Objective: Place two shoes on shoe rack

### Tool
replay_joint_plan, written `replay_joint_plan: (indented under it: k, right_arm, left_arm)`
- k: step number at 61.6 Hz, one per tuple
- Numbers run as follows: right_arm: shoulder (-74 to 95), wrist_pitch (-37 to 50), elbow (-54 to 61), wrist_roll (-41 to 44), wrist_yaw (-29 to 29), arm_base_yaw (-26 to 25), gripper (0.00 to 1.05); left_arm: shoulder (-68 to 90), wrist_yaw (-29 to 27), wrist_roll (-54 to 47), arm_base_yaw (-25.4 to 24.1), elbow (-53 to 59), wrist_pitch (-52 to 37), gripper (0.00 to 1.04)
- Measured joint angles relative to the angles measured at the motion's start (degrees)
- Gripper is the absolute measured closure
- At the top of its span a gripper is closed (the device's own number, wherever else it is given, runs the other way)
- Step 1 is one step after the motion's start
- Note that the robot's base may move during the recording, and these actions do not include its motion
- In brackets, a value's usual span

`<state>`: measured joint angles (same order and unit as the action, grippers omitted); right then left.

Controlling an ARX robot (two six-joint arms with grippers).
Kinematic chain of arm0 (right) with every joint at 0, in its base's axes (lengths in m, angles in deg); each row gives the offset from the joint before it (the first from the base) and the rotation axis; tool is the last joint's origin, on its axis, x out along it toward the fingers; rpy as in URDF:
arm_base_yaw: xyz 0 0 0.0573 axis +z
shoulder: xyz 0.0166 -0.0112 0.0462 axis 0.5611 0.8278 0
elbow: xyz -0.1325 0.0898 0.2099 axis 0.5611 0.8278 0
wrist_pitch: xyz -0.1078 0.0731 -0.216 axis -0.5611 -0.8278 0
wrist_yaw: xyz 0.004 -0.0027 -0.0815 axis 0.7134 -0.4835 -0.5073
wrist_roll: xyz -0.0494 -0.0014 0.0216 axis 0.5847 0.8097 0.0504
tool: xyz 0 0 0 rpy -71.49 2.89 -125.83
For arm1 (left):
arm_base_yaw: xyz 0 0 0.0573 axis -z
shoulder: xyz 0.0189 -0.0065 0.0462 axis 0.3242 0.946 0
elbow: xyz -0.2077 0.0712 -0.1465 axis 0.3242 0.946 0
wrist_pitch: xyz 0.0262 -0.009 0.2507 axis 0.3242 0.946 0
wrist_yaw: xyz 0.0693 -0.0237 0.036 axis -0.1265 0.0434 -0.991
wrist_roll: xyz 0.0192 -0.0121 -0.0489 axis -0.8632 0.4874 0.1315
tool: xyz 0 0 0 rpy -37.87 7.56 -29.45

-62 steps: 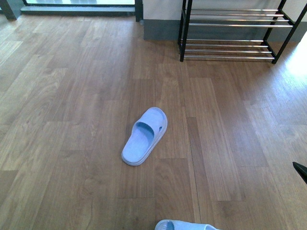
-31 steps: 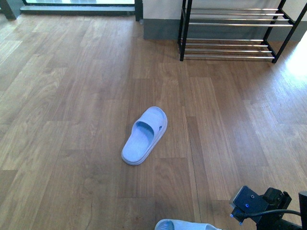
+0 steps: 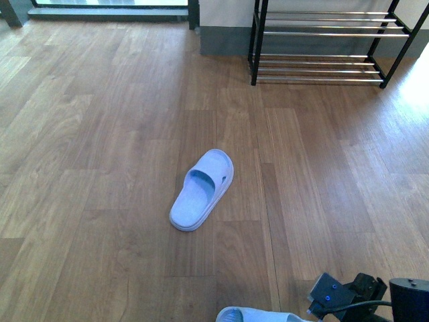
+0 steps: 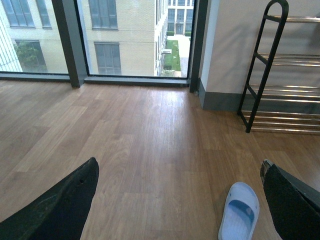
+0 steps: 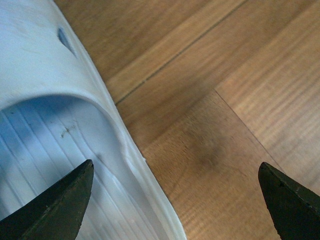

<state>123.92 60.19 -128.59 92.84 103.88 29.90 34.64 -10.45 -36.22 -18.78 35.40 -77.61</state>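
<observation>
Right now the right pincer (image 5: 175,165) is hanging wide open and empty, just over the near light blue slide (image 5: 50,100). One finger is sitting above the ribbed footbed and the other above bare floor (image 5: 225,125), so the slide's side wall is lying between them. Likely reason: it is lining up to pinch that wall, the one thin edge a slide offers. Contact cannot be told.

The left pincer (image 4: 178,162) is also gaping wide, holding nothing, raised and facing out over the floor, probably parked clear while the right arm is working. Ahead of it and off to one side, a second light blue slide (image 3: 202,190) is lying flat on the floor, well apart from both pincers and probably next in line.

No grey sneakers are showing anywhere; these slides are the only shoes in view, so I am judging them the pair to move. Farthest out, the shoe rack (image 3: 322,47) is standing against the wall, and no shoes are showing on the bars in view.
</observation>
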Motion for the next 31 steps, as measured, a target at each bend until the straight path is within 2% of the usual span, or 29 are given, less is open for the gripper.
replay_joint_plan:
  k: [18, 25, 31]
  right_arm:
    - [0.2, -3.9, -3.8, -7.2, 2.8, 3.4, 0.09]
    - [0.2, -8.0, -5.3, -9.0, 5.9, 3.8, 0.33]
    - [0.4, -8.5, -6.3, -10.0, 6.6, 3.8, 0.47]
  left_arm:
    - [0.0, 0.0, 0.0, 0.0, 0.0, 0.0, 0.09]
    - [0.0, 0.0, 0.0, 0.0, 0.0, 0.0, 0.09]
    - [0.0, 0.0, 0.0, 0.0, 0.0, 0.0, 0.09]
